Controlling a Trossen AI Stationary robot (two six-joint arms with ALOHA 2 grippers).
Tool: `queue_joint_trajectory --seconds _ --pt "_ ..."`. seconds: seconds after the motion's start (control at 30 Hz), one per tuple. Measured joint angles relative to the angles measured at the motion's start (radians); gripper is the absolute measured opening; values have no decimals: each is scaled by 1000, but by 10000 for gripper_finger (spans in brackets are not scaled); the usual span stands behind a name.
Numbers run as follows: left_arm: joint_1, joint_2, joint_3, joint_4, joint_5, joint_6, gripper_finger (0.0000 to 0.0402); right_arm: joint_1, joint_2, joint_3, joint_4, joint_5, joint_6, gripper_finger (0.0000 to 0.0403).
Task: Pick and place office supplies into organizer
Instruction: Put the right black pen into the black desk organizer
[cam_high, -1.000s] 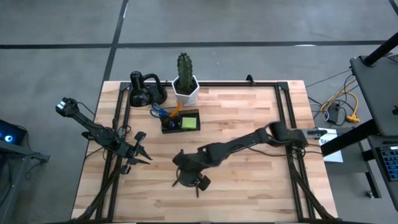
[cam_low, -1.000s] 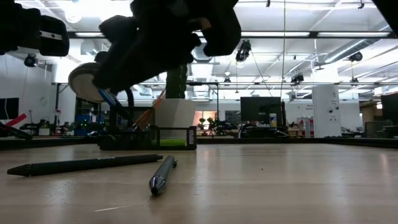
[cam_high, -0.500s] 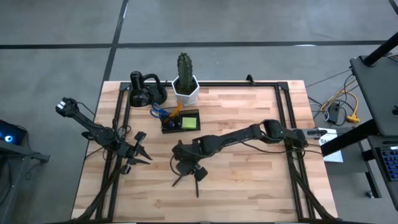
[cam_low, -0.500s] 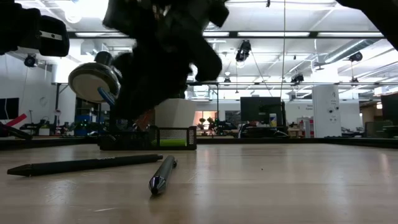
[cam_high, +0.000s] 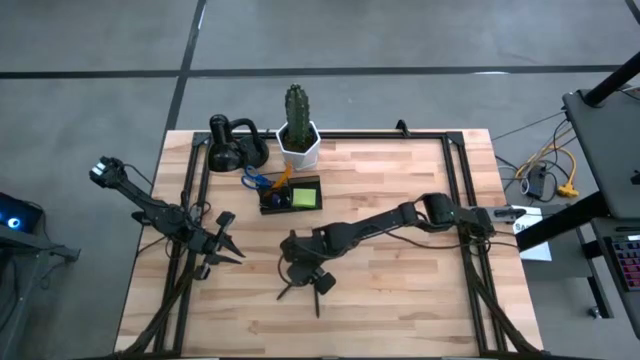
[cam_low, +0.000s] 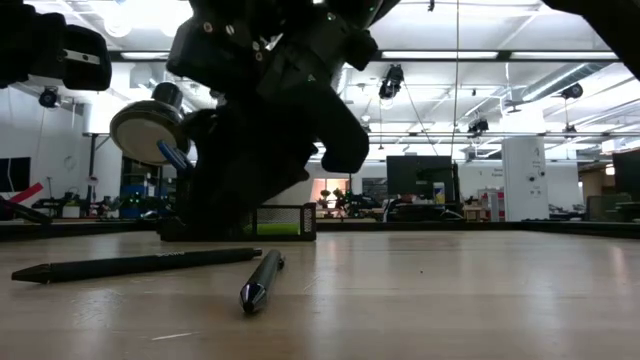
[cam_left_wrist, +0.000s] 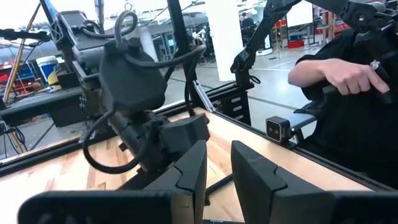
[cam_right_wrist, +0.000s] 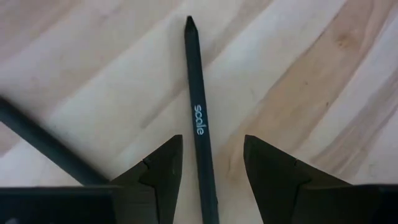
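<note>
Two black pens lie flat on the wooden table (cam_high: 400, 300), seen in the low view as a long one (cam_low: 140, 265) and one pointing at the camera (cam_low: 262, 277). My right gripper (cam_right_wrist: 208, 165) hangs open just above them, pointing slantwise down. Its fingers stand on either side of one pen (cam_right_wrist: 198, 118) without touching it, and the other pen (cam_right_wrist: 37, 140) lies beside it. The dark organizer (cam_high: 291, 195) stands at the far middle, holding a green pad and blue-handled scissors. My left gripper (cam_high: 228, 248) waits at the table's left, narrowly open, with nothing between its fingers.
A white hexagonal cactus pot (cam_high: 298, 140) and a black looped gadget (cam_high: 235, 145) stand behind the organizer at the far edge. Black frame rails (cam_high: 190, 200) run along the table's left, right and far sides. A person (cam_left_wrist: 348, 81) is at the table's near side.
My right gripper has come down over the two pens and drawn a little toward the far left, tipping slightly as it sank. The pens lie where they were. My left arm has kept still.
</note>
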Motion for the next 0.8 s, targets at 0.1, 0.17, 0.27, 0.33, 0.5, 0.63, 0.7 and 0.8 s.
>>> queue_joint_trajectory --seconds 0.1,0.17,0.27,0.33,0.5,0.63,0.7,0.8 --pt "0 1 0 0 0 0 59 0 -1 -9 13 -1 -1 157" --pt "0 0 0 0 0 0 59 -2 -1 -14 12 -1 -1 157" --pt "0 0 0 0 0 0 59 -2 -1 -22 19 -2 -1 157" --pt "0 1 0 0 0 0 59 -1 -1 -33 22 -3 -1 157" --pt "0 0 0 0 0 0 59 -1 -1 -52 25 -8 -2 153" --pt "0 1 0 0 0 0 59 -3 -1 -53 29 -8 -2 147" --pt "0 0 0 0 0 0 59 -5 -1 -53 38 -9 -2 144" --pt "0 1 0 0 0 0 59 -10 -1 -55 48 -32 -2 139"
